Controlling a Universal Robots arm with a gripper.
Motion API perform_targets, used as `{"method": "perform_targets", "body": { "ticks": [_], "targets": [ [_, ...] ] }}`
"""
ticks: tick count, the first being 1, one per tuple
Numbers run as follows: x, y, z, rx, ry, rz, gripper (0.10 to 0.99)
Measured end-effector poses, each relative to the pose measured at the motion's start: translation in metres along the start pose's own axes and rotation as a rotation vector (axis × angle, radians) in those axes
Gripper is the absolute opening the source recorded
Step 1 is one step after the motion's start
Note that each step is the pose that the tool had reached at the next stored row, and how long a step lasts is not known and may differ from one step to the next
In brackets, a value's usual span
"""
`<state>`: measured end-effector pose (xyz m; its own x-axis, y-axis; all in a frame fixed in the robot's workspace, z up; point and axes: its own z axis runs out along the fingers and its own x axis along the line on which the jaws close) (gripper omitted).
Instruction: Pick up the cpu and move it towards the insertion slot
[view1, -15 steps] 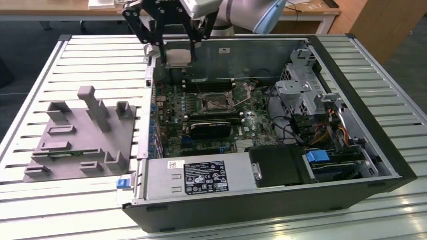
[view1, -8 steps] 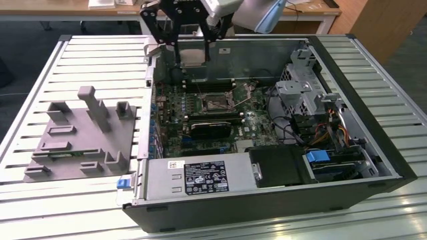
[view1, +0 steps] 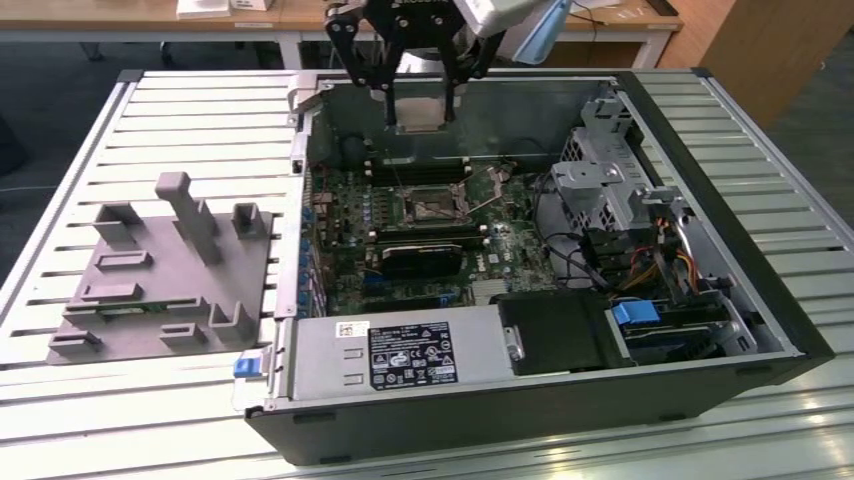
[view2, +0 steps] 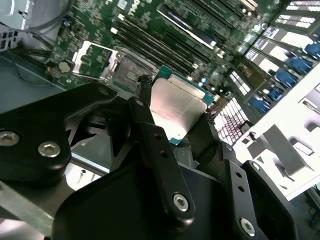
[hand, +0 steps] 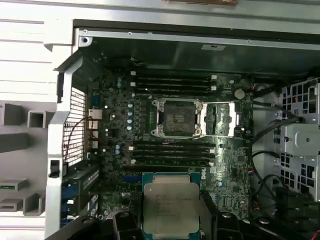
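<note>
My gripper (view1: 424, 108) hangs over the far side of the open computer case, shut on the cpu (view1: 426, 114), a flat silver-topped square chip held by two opposite edges. In the first wrist view the cpu (hand: 171, 207) sits between the black fingers (hand: 219, 226), silver top facing the camera. The insertion slot (hand: 177, 118) lies open on the motherboard below, a silvery frame around a dark centre, with its load plate folded aside. In the exterior view the insertion slot (view1: 434, 208) is farther from the camera than the chip. The second wrist view shows the cpu (view2: 175, 107) above the board near the insertion slot (view2: 122, 70).
Long black memory slots (hand: 172, 82) flank the socket on two sides. A black memory module (view1: 420, 262) sits just in front of it. A metal drive cage (view1: 607, 185) and cables fill the case's right. A grey fixture (view1: 160, 275) stands on the slatted table (view1: 200, 110).
</note>
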<state>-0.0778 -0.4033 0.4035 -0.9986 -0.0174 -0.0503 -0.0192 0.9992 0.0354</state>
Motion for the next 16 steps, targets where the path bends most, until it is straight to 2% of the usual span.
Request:
{"method": "perform_targets", "body": {
  "ticks": [7, 16],
  "targets": [
    [-0.0229, 0.0, 0.0015, 0.0, 0.0, 0.0, 0.541],
    [-0.0375, 0.0065, 0.0072, 0.0, 0.0008, 0.0, 0.541]
  ]
}}
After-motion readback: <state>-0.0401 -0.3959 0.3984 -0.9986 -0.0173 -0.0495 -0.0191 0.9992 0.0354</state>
